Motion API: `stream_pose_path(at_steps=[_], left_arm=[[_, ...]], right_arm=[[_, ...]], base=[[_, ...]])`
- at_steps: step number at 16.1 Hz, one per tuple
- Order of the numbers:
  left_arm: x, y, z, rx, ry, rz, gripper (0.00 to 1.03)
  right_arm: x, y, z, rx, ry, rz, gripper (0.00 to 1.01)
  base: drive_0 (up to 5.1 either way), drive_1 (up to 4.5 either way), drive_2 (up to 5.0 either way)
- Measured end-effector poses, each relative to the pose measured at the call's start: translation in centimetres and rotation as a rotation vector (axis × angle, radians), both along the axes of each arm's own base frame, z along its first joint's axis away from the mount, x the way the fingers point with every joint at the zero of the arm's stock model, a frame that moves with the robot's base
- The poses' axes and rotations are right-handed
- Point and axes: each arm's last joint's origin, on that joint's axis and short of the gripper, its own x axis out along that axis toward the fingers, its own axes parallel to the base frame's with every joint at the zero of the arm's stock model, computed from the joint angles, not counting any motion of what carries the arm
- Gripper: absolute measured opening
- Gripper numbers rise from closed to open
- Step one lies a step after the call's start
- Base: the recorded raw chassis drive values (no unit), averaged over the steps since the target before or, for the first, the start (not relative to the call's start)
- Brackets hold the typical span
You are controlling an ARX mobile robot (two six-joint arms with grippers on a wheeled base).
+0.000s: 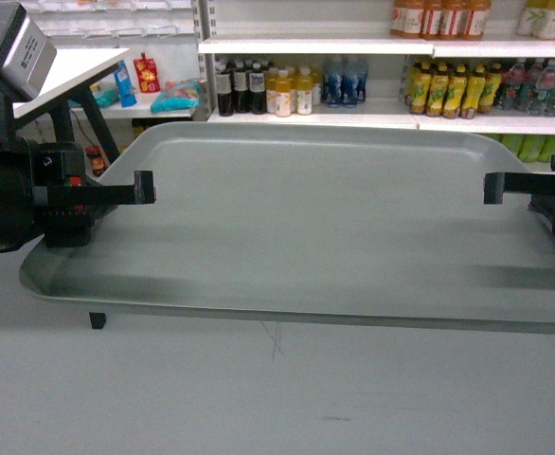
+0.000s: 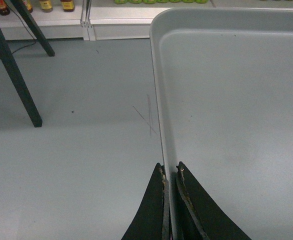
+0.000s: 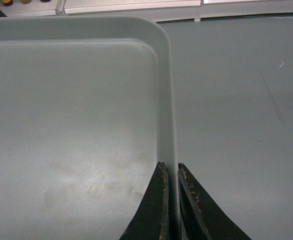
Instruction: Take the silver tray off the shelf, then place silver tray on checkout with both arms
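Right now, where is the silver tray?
The silver tray fills the middle of the head view, held up over the grey floor, in front of the drink shelves. The left end effector pinches its left rim, and the right end effector its right rim.

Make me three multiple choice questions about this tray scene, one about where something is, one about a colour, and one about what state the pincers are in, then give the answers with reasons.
1. Where is the left pincer on the silver tray?
A. At its left rim
B. At the middle of its floor
C. Under its far edge

2. What colour is the tray?
A. Red
B. Matte grey-silver
C. Gold

3. What state is the right pincer in?
A. Wide open above the tray
B. Shut on a bottle
C. Shut on the tray's rim

Answers:
1. A, the left wrist view shows its fingers either side of the tray's left rim.
2. B, all three views show a dull grey-silver surface.
3. C, the right wrist view shows both fingers pinched close against the right rim.
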Motion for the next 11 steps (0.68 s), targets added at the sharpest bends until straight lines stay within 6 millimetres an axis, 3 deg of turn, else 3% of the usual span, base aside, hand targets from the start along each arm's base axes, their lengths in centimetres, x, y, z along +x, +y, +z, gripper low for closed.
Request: stream_pose_path(at_steps=[5, 11], left_arm=[[0.0, 0.0, 0.0, 0.0, 0.0, 0.0, 0.03], [0.02, 0.04, 0.01, 0.0, -0.001, 0.002, 0.03]], right_arm=[[0.0, 0.0, 0.0, 0.0, 0.0, 0.0, 0.03], [0.01, 0.0, 0.01, 0.0, -0.002, 0.0, 0.03]], base=[[0.0, 0.0, 0.0], [-4.8, 2.37, 2.4]])
